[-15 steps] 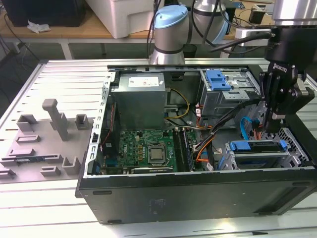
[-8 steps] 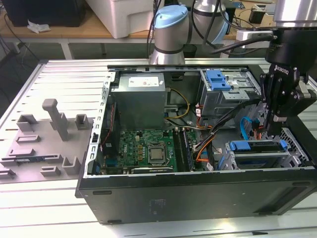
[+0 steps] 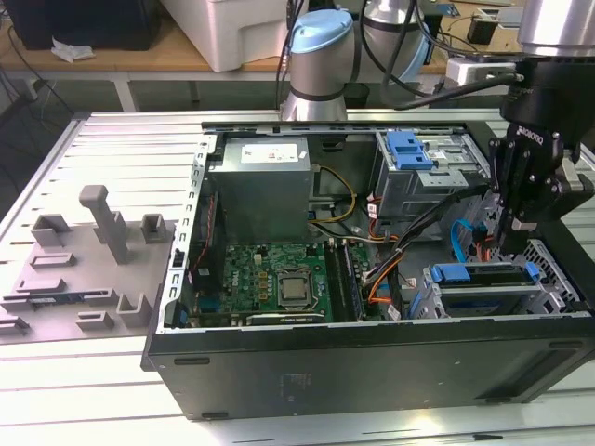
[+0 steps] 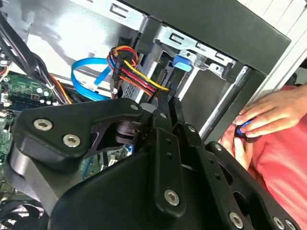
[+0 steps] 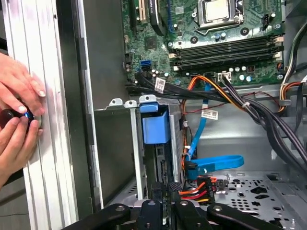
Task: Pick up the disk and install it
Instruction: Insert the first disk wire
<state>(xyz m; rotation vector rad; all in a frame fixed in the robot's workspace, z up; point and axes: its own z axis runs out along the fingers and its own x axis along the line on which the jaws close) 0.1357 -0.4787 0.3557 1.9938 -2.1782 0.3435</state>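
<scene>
Exterior view: one gripper (image 3: 517,226) above one disk (image 3: 483,275) in drive cage (image 3: 420,299).

Wrist (image 3: 555,28) vertical, tool (image 3: 518,226) pointing down (fingers (image 4: 164,112) nearly closed)

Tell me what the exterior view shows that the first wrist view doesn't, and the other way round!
The exterior view gives the big grey power box, the grey plastic blocks on the table at the exterior view's left, and the whole open computer case. The first wrist view gives a person's hands on the silver rail beside the case. Both show the green board, the blue cable and the black tool.
</scene>
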